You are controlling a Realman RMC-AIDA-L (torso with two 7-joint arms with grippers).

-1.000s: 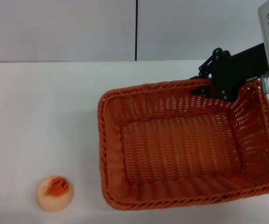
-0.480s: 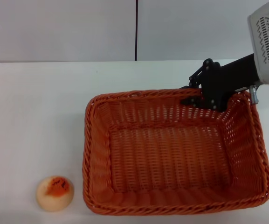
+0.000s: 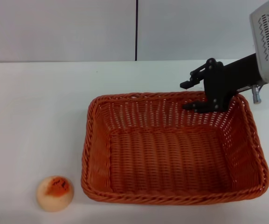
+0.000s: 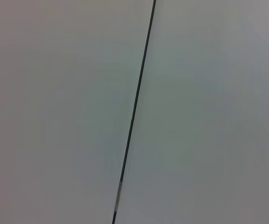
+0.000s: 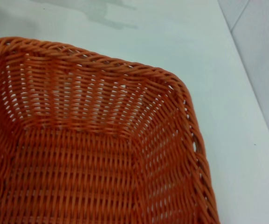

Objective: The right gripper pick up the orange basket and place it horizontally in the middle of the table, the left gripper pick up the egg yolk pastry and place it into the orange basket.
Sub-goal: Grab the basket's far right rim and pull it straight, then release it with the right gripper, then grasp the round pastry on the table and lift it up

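The orange basket [image 3: 171, 154] lies flat and lengthwise on the white table [image 3: 41, 107], right of centre. My right gripper [image 3: 187, 96] is at the basket's far rim near its right corner. It is open, with one finger outside the rim and the other inside. The right wrist view shows a corner of the orange basket [image 5: 101, 154] from inside and nothing lying in it. The egg yolk pastry [image 3: 55, 192], pale with an orange-red top, sits near the table's front left, a short gap from the basket. My left gripper is out of view.
A grey wall with a dark vertical seam [image 3: 136, 30] stands behind the table. The left wrist view shows only wall and seam [image 4: 134, 112]. Bare tabletop [image 5: 171, 42] surrounds the basket's corner.
The basket shifted left and settled flat onto the table. The right gripper's fingers, closed on the far rim before, have spread apart around it. The pastry has not moved.
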